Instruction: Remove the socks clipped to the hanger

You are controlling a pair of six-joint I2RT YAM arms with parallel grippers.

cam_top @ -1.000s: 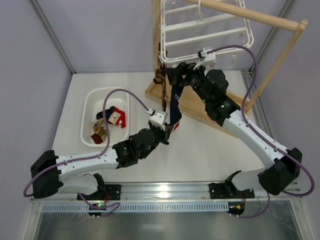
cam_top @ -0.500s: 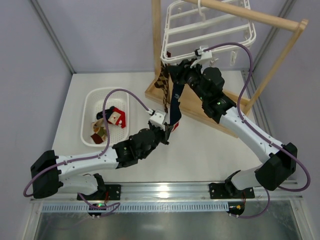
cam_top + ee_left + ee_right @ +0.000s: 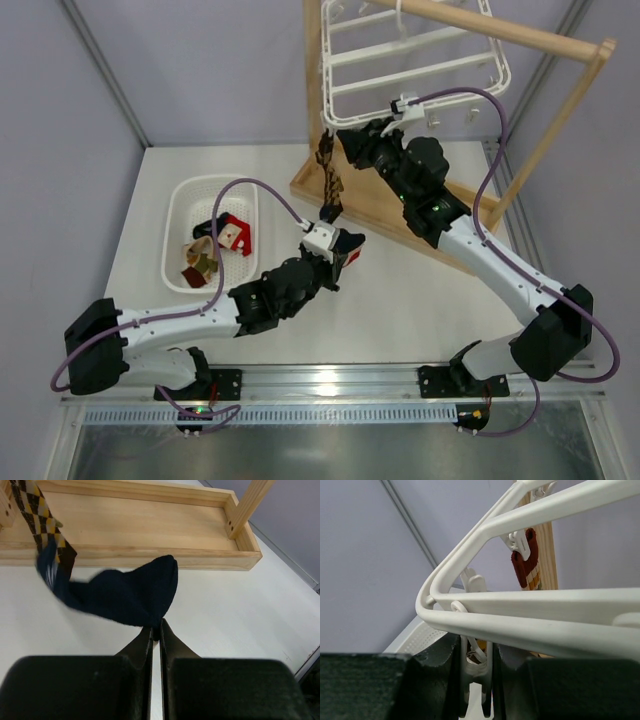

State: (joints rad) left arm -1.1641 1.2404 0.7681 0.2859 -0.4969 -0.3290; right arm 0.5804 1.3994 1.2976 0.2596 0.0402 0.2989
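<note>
My left gripper is shut on the edge of a dark navy sock, which hangs loose from the fingertips above the table, free of the hanger. The white hanger hangs from the wooden rail. At the hanger's near left corner my right gripper is shut on a white clip under the rim. A brown-black argyle sock dangles from that corner, and it also shows in the left wrist view. Another clip holds a brown-red cuff.
A white slotted basket at the left holds several socks. The wooden stand's base tray lies under the hanger, its posts and rail above. Purple cables loop over both arms.
The navy sock was stretched between the hanger and my left gripper; now it is off the hanger and hangs from the left gripper alone. My right gripper has closed on the clip.
</note>
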